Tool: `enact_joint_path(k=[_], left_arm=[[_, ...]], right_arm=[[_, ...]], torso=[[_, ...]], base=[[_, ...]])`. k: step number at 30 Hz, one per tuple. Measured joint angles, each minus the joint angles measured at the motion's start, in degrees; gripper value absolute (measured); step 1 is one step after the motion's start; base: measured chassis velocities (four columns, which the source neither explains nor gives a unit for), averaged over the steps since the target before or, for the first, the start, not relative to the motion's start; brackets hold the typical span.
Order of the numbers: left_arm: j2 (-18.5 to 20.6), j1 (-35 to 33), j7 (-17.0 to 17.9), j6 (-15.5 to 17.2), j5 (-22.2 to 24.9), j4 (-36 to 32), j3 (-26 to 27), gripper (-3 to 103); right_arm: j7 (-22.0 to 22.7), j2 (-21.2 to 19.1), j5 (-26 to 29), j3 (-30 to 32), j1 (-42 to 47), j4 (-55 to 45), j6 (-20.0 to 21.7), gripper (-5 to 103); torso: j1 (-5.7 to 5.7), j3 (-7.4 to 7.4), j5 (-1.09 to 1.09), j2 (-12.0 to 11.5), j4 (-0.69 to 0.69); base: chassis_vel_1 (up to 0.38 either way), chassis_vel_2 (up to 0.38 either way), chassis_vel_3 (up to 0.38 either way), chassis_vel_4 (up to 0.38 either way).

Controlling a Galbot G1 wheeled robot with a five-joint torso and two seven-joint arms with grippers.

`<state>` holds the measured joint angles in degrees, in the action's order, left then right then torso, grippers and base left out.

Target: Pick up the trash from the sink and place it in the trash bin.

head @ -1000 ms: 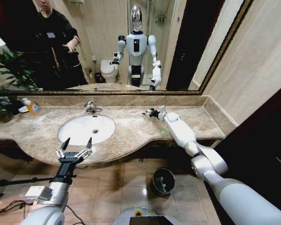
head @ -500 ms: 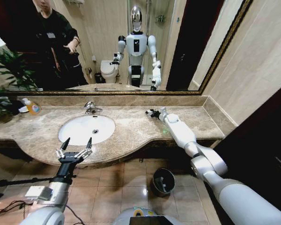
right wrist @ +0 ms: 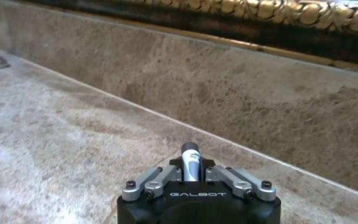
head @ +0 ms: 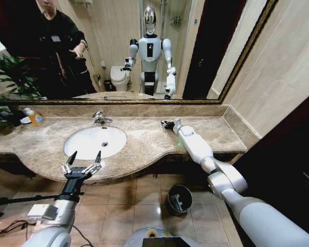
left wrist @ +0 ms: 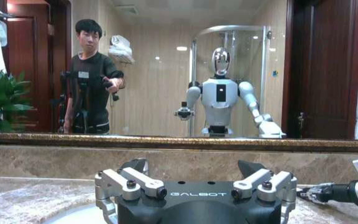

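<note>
The right gripper (head: 167, 124), clamped on a small dark-and-white tube (right wrist: 191, 162), has stayed to the right of the white oval ceramic sink (head: 95, 141); the left gripper (head: 83, 157) stays spread at the sink's front edge.

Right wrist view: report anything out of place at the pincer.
The right pincer is shut on a small dark tube with a white label, held over the marble counter near the backsplash rather than over the bin on the floor. Nothing looks spilled or damaged.
</note>
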<state>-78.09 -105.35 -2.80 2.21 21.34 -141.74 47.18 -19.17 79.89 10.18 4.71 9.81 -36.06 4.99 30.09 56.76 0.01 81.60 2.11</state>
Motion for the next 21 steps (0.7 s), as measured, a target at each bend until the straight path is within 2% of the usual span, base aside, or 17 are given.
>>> enact_joint_path(k=[4, 5, 6, 8, 10, 13, 14, 19, 21], left_arm=[[0.00, 0.00, 0.00, 0.00, 0.00, 0.00, 0.00, 100], [0.00, 0.00, 0.00, 0.00, 0.00, 0.00, 0.00, 100], [0.00, 0.00, 0.00, 0.00, 0.00, 0.00, 0.00, 100], [0.00, 0.00, -0.01, 0.00, 0.00, 0.00, 0.00, 100], [0.00, 0.00, 0.00, 0.00, 0.00, 0.00, 0.00, 100], [0.00, 0.00, 0.00, 0.00, 0.00, 0.00, 0.00, 100], [0.00, 0.00, 0.00, 0.00, 0.00, 0.00, 0.00, 100], [0.00, 0.00, -0.01, 0.00, 0.00, 0.00, 0.00, 100], [0.00, 0.00, -0.02, 0.00, 0.00, 0.00, 0.00, 100]], right_arm=[[2.23, -1.25, 1.74, -0.20, 1.72, -4.38, -0.05, 15], [3.98, -3.12, 4.32, -0.76, 4.10, -9.63, 0.79, 15], [3.98, -3.12, 4.32, -0.76, 4.10, -9.63, 0.79, 15], [6.23, -5.77, 7.71, -1.01, 8.02, -16.90, 1.97, 15], [6.71, -6.37, 8.33, -0.95, 9.05, -18.71, 2.18, 15], [10.41, -10.23, 12.84, -0.16, 15.92, -30.15, 3.13, 15], [10.41, -10.23, 12.84, -0.16, 15.92, -30.15, 3.13, 15], [13.01, -15.03, 16.77, 2.86, 24.42, -43.52, 5.04, 15], [13.28, -17.99, 18.58, 6.12, 31.01, -51.66, 5.90, 15]], torso=[[0.01, 0.00, 0.00, 0.00, 0.01], [0.00, -0.01, -0.01, 0.00, 0.00], [0.00, -0.01, -0.01, 0.00, 0.00], [0.00, -0.01, 0.01, 0.00, -0.01], [0.00, -0.01, 0.00, 0.00, -0.01], [0.00, -0.01, 0.01, 0.00, -0.01], [0.00, -0.01, 0.01, 0.00, -0.01], [-0.01, -0.02, 0.01, 0.00, 0.00], [-0.01, -0.02, 0.00, 0.00, 0.00]], base=[[0.000, 0.000, 0.000, 0.000], [0.000, 0.000, 0.000, 0.000], [0.000, 0.000, 0.000, 0.000], [0.000, 0.000, 0.000, 0.000], [0.000, 0.000, 0.000, 0.000], [0.000, 0.000, 0.000, 0.000], [0.000, 0.000, 0.000, 0.000], [0.000, 0.000, 0.000, 0.000], [0.000, 0.000, 0.000, 0.000]])
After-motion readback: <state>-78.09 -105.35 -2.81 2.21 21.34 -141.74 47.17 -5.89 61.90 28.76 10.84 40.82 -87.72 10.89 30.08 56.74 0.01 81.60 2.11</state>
